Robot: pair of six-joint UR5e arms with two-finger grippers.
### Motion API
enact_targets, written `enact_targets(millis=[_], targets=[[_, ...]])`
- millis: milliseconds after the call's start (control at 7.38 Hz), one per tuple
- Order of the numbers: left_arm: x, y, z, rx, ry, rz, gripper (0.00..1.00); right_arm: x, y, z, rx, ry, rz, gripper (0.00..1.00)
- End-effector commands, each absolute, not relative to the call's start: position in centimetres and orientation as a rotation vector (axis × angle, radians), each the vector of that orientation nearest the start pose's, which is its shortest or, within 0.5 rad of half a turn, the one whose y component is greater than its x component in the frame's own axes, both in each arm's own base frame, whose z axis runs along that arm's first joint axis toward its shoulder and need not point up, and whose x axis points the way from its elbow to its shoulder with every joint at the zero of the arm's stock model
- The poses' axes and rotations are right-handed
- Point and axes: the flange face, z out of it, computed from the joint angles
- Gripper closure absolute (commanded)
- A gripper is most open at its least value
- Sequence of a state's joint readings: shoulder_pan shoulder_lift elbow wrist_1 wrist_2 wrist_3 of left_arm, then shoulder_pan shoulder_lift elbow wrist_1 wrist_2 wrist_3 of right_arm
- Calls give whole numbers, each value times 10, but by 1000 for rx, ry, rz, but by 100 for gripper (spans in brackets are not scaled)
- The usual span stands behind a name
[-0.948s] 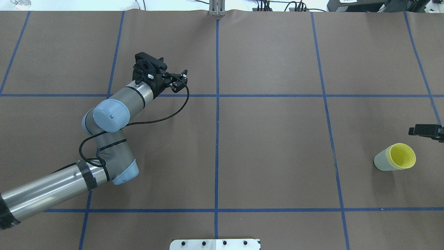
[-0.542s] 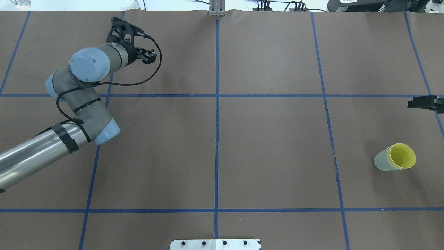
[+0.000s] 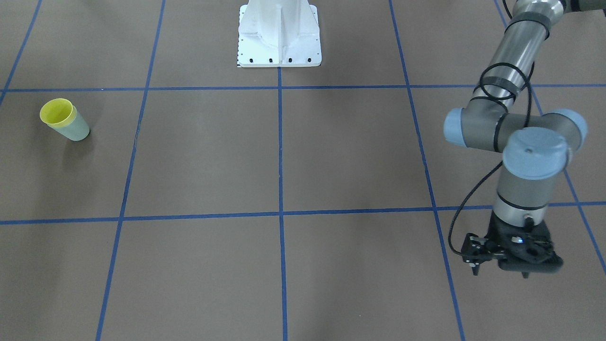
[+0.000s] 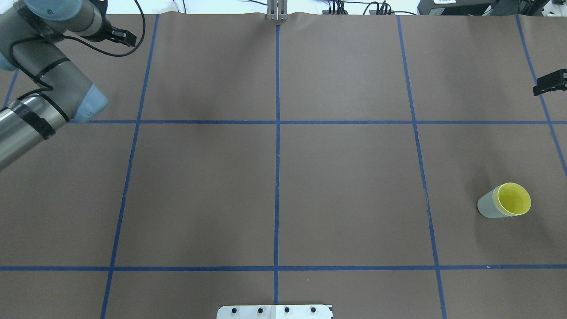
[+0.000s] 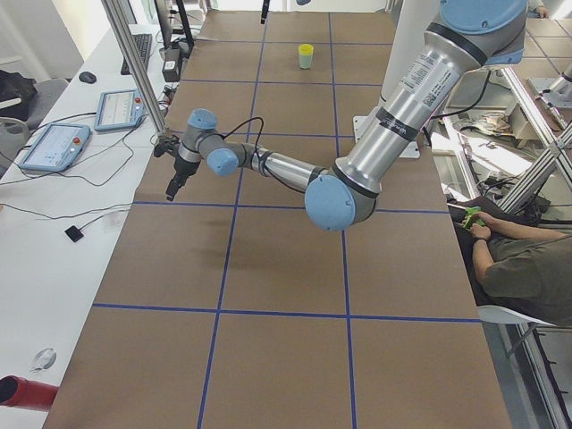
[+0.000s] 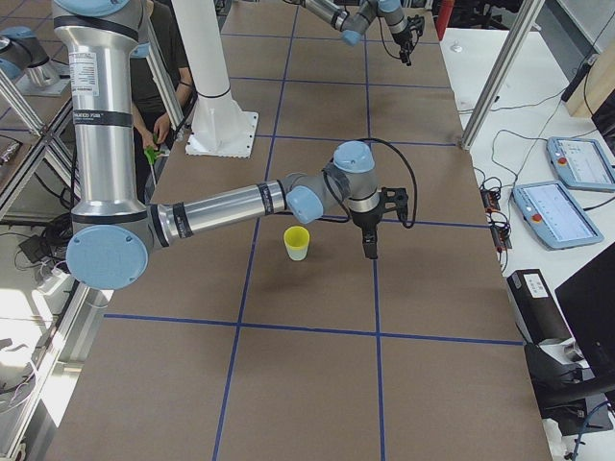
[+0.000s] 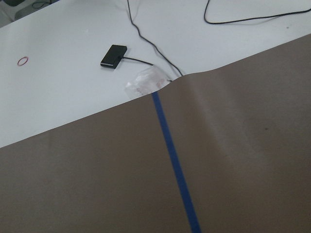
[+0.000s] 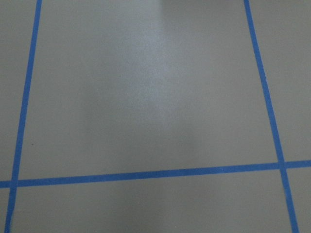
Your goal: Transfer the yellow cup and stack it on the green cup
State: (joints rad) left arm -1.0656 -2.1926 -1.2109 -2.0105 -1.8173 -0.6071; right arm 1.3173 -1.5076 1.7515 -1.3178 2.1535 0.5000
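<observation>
Far on the left, the left gripper (image 5: 172, 189) hangs over a corner of the worktop (image 4: 345, 186), close to the edge. It points down and holds nothing. It is wide open. Its own camera sees brown paper, a blue line, and a little black box (image 7: 114, 56), cables and clear plastic on the white table past the edge.

The middle shows just brown paper and blue lines.

On the right are the two cups. The yellow cup (image 4: 514, 198) sits inside the green cup (image 4: 487, 207), with only its yellow rim poking out on top. The pair stands up straight. So I think the stacking is done.

Furthest right, the right gripper (image 6: 370, 248) hovers near the cups and does not touch them. It holds nothing too, and it is wide open.

What is left, I think, is to get both arms out of the way. To do that well, the right arm should go up first, then away, slowly, so it does not bump the cups. Light plastic cups tip easily. The left arm is well apart from them.
</observation>
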Motion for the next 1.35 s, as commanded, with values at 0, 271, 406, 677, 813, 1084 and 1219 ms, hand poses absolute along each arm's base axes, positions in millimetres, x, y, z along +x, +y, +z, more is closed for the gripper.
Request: enact_targets(millis=[0, 271, 406, 677, 813, 1084, 1219], targets=[[187, -735, 432, 280, 715, -46, 1, -12, -561, 568, 201, -753, -28, 0], [100, -734, 477, 254, 681, 225, 0, -6, -561, 589, 185, -745, -57, 0], [52, -719, 516, 237, 679, 246, 0, -6, -561, 591, 181, -746, -57, 0], [-35, -658, 584, 175, 852, 106, 0, -4, -560, 599, 162, -762, -48, 0], [-56, -620, 598, 181, 855, 72, 0, -4, -561, 599, 159, -765, -47, 0], [-55, -565, 577, 108, 865, -140, 0, -3, -570, 592, 116, -756, -29, 0], [-50, -550, 581, 96, 866, -139, 0, 0, -573, 590, 103, -749, -37, 0]])
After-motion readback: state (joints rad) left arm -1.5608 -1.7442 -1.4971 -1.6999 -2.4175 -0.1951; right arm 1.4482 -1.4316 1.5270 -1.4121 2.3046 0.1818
